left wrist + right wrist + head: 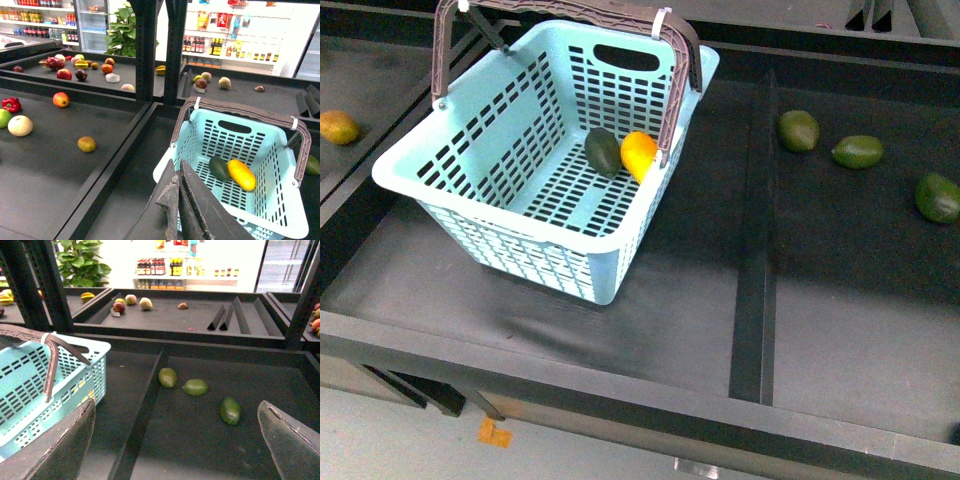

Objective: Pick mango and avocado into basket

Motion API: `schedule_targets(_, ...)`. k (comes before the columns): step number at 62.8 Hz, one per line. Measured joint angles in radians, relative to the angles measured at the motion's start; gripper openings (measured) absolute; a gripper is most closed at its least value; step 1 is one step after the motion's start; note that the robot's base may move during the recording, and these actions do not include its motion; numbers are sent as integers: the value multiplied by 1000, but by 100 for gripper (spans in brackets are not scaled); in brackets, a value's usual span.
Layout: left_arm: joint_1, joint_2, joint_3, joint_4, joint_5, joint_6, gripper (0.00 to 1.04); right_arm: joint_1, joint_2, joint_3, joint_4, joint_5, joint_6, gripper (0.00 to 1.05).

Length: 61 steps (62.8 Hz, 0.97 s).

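Basket (520, 215): light teal, slotted walls, standing on the left part of the dark shelf (670, 300), brown handles (675, 70) raised at its far end. Bare shelf lies open on its near and right sides, up to a raised divider strip (755, 290).

Avocado (603, 151): dark green, on the basket floor near the far right wall, touching or just beside the mango.

Mango (639, 155): yellow-orange, right of the avocado, against the basket's right wall.

Three green fruits (858, 151): loose on the shelf right of the divider, well apart from the basket.

One orange-yellow fruit (337, 127): on the neighbouring bay at far left.

Left gripper (177, 210): seen only from its wrist camera, fingers pressed together, held above the shelf on the near left side of the basket, holding nothing.

Right gripper (175, 440): fingers (287, 437) spread wide, empty, raised over the shelf near the divider, basket to its left, green fruits beyond.

Neither arm shows in the front view.
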<state>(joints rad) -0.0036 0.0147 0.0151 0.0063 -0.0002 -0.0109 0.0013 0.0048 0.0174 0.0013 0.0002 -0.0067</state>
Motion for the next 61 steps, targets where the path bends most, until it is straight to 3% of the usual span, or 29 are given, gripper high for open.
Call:
schedule_targets(30,0,-8,0,-5,0,0,4,0,0,0,0,0,0,96)
schedule_targets(39,0,-8,0,-5,0,0,35,0,0,0,0,0,0,96)
schedule_targets(44,0,-8,0,-5,0,0,60,0,0,0,0,0,0,96)
schedule_targets(55,0,-8,0,-5,0,0,96,0,0,0,0,0,0,96)
schedule_targets(61,0,-8,0,-5,0,1,96,0,0,0,0,0,0,96)
